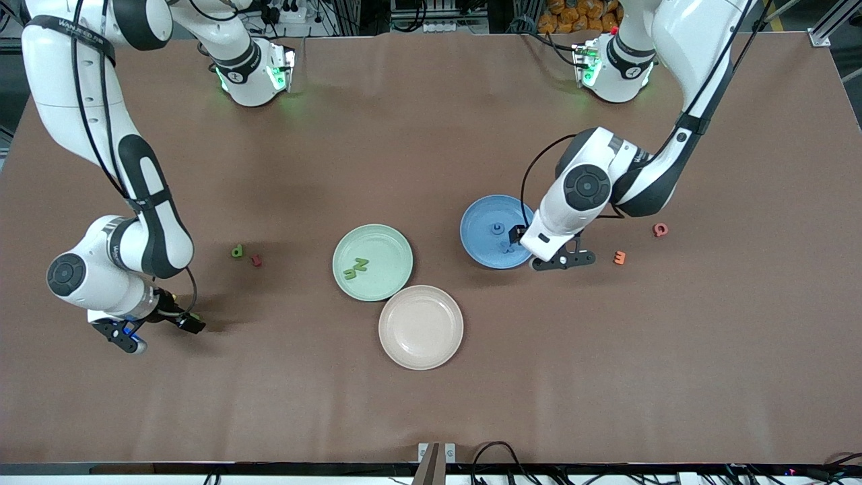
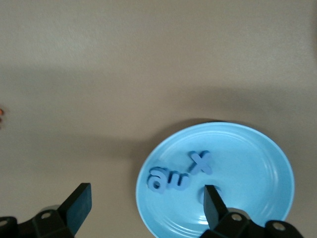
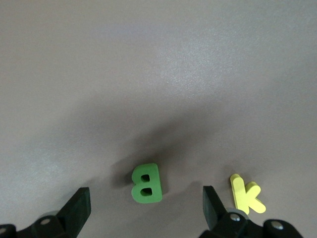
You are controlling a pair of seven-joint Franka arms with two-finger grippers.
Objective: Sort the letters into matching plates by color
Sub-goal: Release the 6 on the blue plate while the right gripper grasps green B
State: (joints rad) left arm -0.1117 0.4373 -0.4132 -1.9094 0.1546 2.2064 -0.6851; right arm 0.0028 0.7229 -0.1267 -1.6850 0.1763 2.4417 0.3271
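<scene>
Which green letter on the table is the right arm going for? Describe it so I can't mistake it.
Look under the right claw, open over the table at the right arm's end. Between its fingers lies a green B, flat on the brown cloth. Its only neighbour there is a yellow K; the B is the green one.

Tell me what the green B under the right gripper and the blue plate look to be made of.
Green B: probably foam; thick, matte, soft rounded edges, no shine. Blue plate: likely plastic or melamine; smooth, satin with faint sheen and moulded rings, though glazed ceramic can't be ruled out. Right gripper hangs open over the B.
</scene>
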